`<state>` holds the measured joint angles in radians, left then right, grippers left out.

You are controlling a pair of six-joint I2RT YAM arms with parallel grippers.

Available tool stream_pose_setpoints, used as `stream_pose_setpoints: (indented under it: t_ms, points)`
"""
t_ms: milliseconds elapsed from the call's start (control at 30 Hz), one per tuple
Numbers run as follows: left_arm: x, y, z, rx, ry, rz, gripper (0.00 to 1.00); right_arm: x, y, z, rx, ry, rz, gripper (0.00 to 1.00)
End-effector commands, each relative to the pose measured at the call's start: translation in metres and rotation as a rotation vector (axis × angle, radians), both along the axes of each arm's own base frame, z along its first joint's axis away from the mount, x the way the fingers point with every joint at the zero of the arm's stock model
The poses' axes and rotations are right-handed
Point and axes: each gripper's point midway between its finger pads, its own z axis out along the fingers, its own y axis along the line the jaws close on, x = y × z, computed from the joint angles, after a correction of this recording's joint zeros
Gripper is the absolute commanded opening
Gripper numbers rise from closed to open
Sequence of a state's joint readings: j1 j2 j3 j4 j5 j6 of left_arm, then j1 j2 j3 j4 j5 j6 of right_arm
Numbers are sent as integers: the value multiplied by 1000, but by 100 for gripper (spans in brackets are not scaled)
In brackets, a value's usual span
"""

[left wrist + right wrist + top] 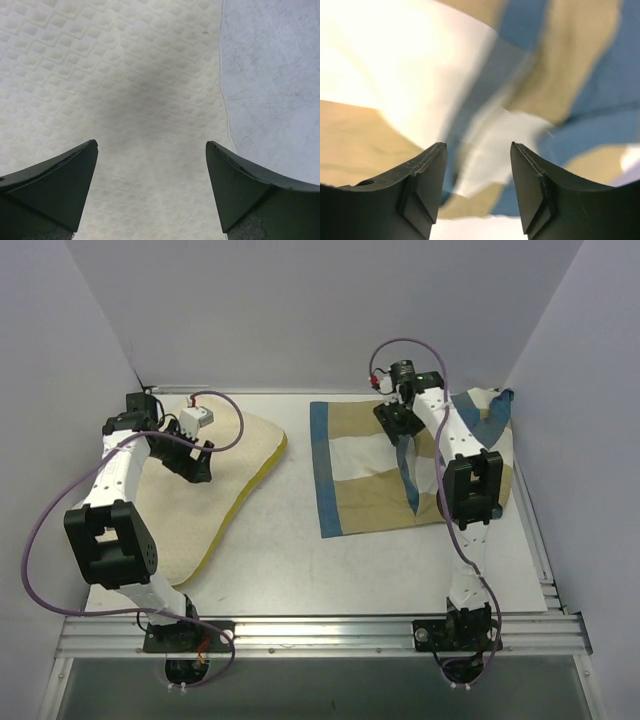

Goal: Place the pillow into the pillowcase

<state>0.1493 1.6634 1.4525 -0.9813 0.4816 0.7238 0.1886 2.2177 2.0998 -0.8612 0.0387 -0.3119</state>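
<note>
The cream-white pillow [222, 505] with yellow piping lies on the left of the table. My left gripper [200, 468] hovers over its upper part, open. In the left wrist view my left gripper [151, 145] has its jaws spread wide over the bumpy pillow [125, 75] near its edge, with nothing between them. The blue, tan and white checked pillowcase [360, 480] lies on the right, rumpled along its right side. My right gripper [393, 425] is low over its upper middle. In the right wrist view my right gripper [478, 145] is open, a blurred fold of pillowcase [570, 60] showing in the gap.
Bare table [290, 550] runs between pillow and pillowcase, and shows beside the pillow's edge [270, 75]. Grey walls close in the back and both sides. The pillowcase's right side bunches up against the right wall [560, 390]. A metal rail [320, 632] runs along the front.
</note>
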Motion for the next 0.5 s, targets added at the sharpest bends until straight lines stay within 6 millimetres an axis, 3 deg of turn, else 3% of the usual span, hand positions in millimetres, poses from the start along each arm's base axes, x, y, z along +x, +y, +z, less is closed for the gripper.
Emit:
stream_pose_setpoints:
  t_ms: [0,67,267,400,467]
  points:
    - [15,-13,23,-112,-30,107,97,2,41,-21,110,42,-5,53]
    - [17,-10,26,-114,-42,154,97,6,63,-38,137,63,14,51]
    - [28,1,26,-117,-42,292,97,-1,97,-79,196,144,4,51]
    - [33,4,23,-150,-13,344,97,-31,116,-99,167,240,110,54]
    - [36,6,21,-168,6,373,97,-62,124,-112,109,329,195,56]
